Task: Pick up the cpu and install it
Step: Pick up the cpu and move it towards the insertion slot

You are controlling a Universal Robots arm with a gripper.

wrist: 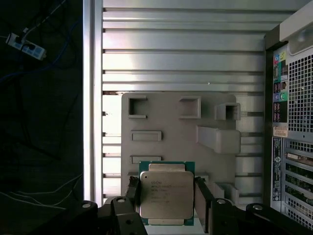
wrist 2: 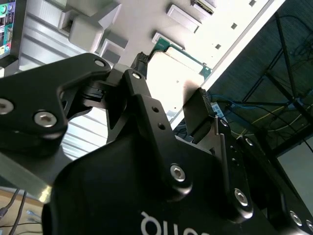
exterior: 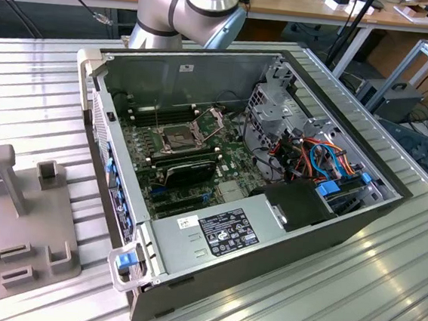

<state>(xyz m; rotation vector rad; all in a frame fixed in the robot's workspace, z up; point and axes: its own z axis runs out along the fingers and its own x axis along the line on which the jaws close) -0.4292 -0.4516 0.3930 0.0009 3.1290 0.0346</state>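
While I am looking down through the first wrist view, the claw [wrist: 166, 198] is clenching the cpu [wrist: 167, 193], with its 2 fingers [wrist: 132, 192] pressing on opposite edges of the chip. The cpu is showing its silver top and a thin green border to the camera. It is hanging over the near edge of the grey plate [wrist: 168, 125], and it is not touching it. The plate is lying on the ribbed table [wrist: 171, 58] just beside the case [wrist: 293, 122]. In the second wrist view the cpu [wrist 2: 171, 81] is glaring white between the fingers. In the exterior view the arm [exterior: 191, 6] is rising behind the open case, where the socket [exterior: 178, 136] is sitting on the board.
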